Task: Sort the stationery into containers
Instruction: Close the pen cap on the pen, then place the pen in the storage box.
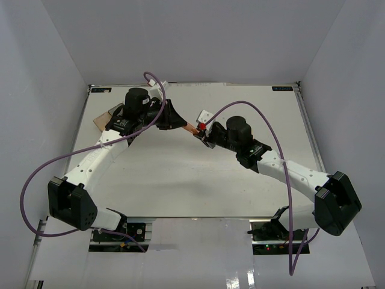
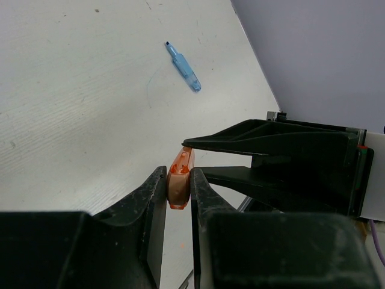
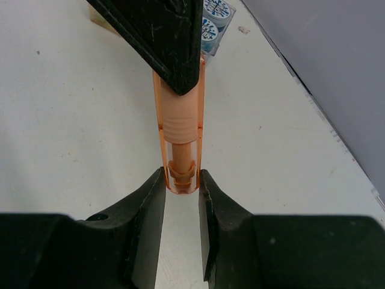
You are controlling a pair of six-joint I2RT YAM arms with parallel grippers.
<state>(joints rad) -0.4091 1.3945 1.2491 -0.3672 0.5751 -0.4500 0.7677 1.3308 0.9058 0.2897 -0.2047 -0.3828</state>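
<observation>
Grips orange stick (image 3: 180,123) at both ends, left claw (image 2: 178,180) and right claw (image 3: 181,179) closed on it, likely for handover.

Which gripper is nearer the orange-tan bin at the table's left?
Left. The left gripper is right of the orange-tan bin, jaws shut on the orange stick; the right gripper grips the stick's other end, farther right.

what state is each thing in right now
orange stick: clamped at both ends, one gripper on each
left gripper: shut on orange stick
right gripper: shut on orange stick
blue stick: lying loose on the table
patterned rolls: two together, not held
</observation>
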